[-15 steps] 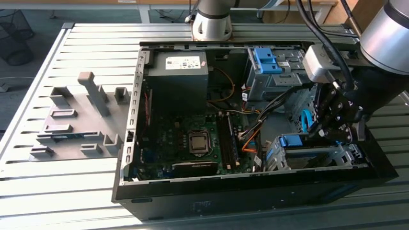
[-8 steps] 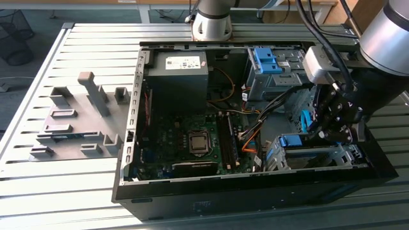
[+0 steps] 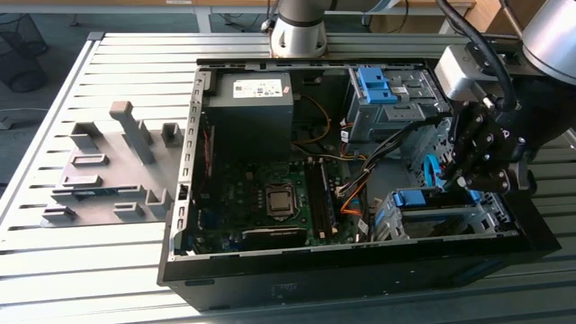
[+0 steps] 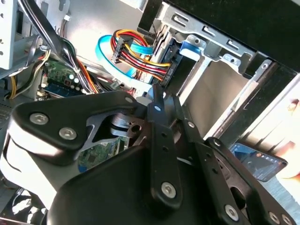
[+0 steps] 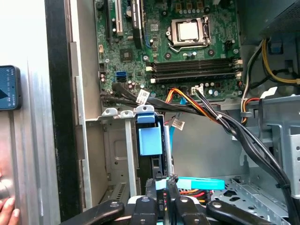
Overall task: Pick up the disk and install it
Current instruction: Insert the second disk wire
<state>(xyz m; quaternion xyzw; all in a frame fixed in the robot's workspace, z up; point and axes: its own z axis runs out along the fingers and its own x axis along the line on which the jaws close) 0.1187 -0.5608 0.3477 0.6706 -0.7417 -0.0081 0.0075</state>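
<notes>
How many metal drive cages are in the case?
2. Far cage, toward the exterior view's right of the power supply; near cage, at the case's corner under the arm. The arm may hide more.

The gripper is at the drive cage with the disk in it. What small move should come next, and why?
Probably a short straight push of the disk deeper into the drive cage: its blue end sits at the cage mouth, with the gripper close behind it.
</notes>
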